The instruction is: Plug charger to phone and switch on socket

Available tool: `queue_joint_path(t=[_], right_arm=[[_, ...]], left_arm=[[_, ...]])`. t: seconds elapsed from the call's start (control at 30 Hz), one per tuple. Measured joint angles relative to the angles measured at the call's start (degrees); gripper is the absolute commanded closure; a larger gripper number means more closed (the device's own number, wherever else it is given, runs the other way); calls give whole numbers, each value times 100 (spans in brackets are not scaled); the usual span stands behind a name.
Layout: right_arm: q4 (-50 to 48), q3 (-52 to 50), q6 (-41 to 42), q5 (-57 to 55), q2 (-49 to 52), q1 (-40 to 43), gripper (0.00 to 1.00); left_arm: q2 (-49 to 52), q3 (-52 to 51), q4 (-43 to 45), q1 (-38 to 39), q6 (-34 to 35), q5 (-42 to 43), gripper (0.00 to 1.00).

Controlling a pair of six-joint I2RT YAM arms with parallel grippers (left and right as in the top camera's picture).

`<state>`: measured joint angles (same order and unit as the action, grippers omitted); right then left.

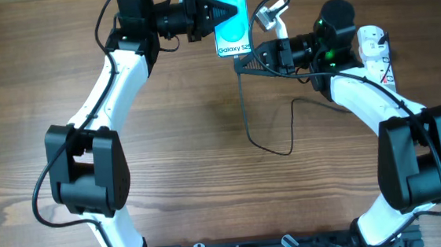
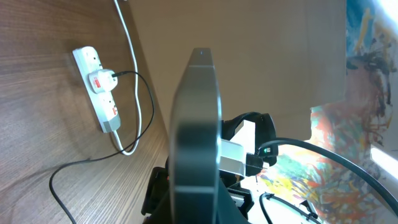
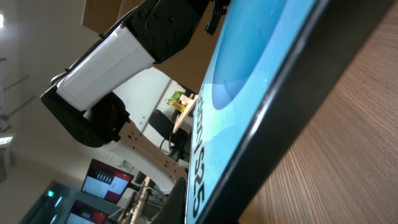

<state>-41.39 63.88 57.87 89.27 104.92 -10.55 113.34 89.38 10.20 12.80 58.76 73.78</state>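
1. Held in the air above the far middle of the wood-grain tabletop (image 1: 208,164) is the phone (image 1: 229,12). It is a slim flat rectangle with its glossy cyan screen facing up, showing a lighter oval and dark text by the near short edge. The left wrist view shows its rim edge-on as smooth grey metal.
2. The charger (image 1: 248,113) is a thin black cable. It runs from the phone's near edge toward the robot, loops, and turns back to the right arm's side. Its tip is hidden by fingers.
3. The socket (image 1: 372,47) is an elongated white and grey plastic strip at the far right, well apart from the phone.
4. The left pincer (image 1: 210,15) is clamped on the phone's left long edge.
5. The right pincer (image 1: 245,61) is closed at the phone's near short edge, with the charger's end in its tips.
6. The socket holds 1 white plug (image 2: 101,81).
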Motion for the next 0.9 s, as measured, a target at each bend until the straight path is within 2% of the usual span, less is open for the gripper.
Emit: queue_joint_path(t=[0.17,0.57,0.9], right_arm=[[-330,-22,221,-2,4,22,96],[-369,-26,656,-44,4,37,96],[-374,-33,638,-186,4,63,96]], left_arm=[[-11,42,-11,20,2,-11,96],[-11,44,-15,33,2,-63,96],[-11,48,-7,44,-22,-179,96]])
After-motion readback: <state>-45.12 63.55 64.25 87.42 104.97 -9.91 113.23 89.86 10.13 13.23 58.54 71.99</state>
